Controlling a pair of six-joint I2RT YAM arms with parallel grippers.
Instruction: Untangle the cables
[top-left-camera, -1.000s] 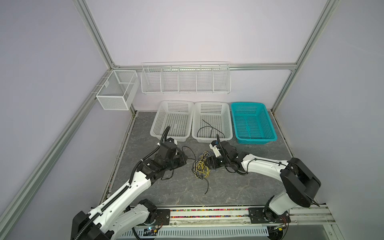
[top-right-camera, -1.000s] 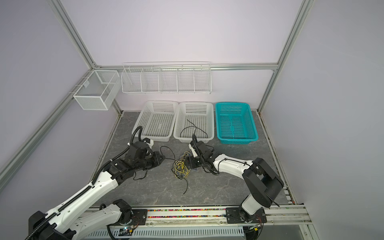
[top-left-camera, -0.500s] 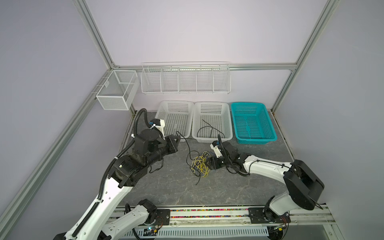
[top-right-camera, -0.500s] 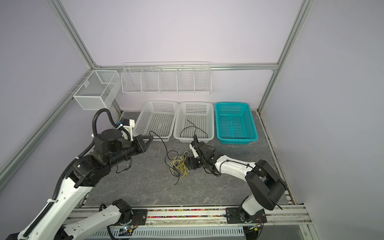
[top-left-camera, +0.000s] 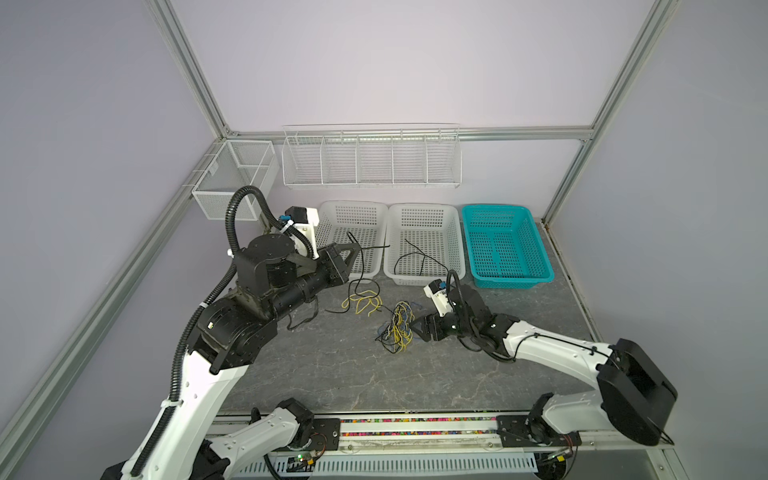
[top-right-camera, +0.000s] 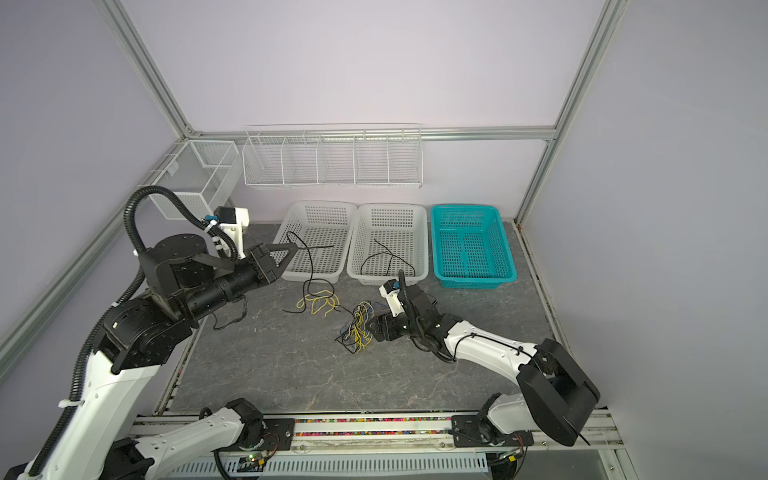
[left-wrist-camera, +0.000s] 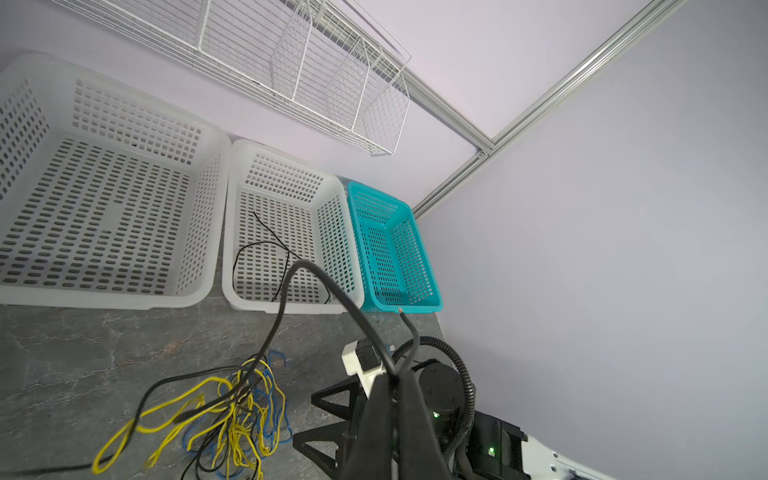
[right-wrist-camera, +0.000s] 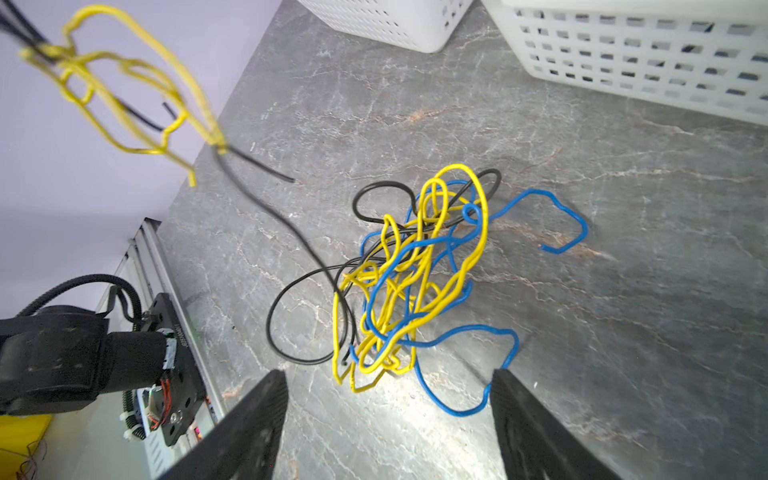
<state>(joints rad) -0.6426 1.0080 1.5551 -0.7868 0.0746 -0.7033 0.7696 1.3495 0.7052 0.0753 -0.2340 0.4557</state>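
My left gripper (top-left-camera: 357, 248) (top-right-camera: 297, 248) is raised in front of the left white basket (top-left-camera: 353, 205). It is shut on a black cable (top-left-camera: 360, 266) (left-wrist-camera: 276, 320). That cable hangs down to the table with a yellow cable (top-left-camera: 361, 300) (right-wrist-camera: 124, 70) caught on it. It then trails into the tangle (top-left-camera: 399, 326) (top-right-camera: 357, 326) of yellow, blue and black cables (right-wrist-camera: 415, 270) on the grey table. My right gripper (top-left-camera: 417, 328) (right-wrist-camera: 386, 374) sits low, right beside the tangle. It is open, and the tangle lies just ahead of its fingers (right-wrist-camera: 505, 386).
A second black cable (top-left-camera: 419, 257) lies in the middle white basket (top-left-camera: 424, 206). A teal basket (top-left-camera: 498, 208) stands to its right. A wire shelf (top-left-camera: 370, 158) and a wire box (top-left-camera: 232, 183) hang on the back wall and the left frame.
My left arm rose and swung back toward the left basket, drawing the black cable and a yellow one out of the tangle. The right gripper stayed by the tangle.
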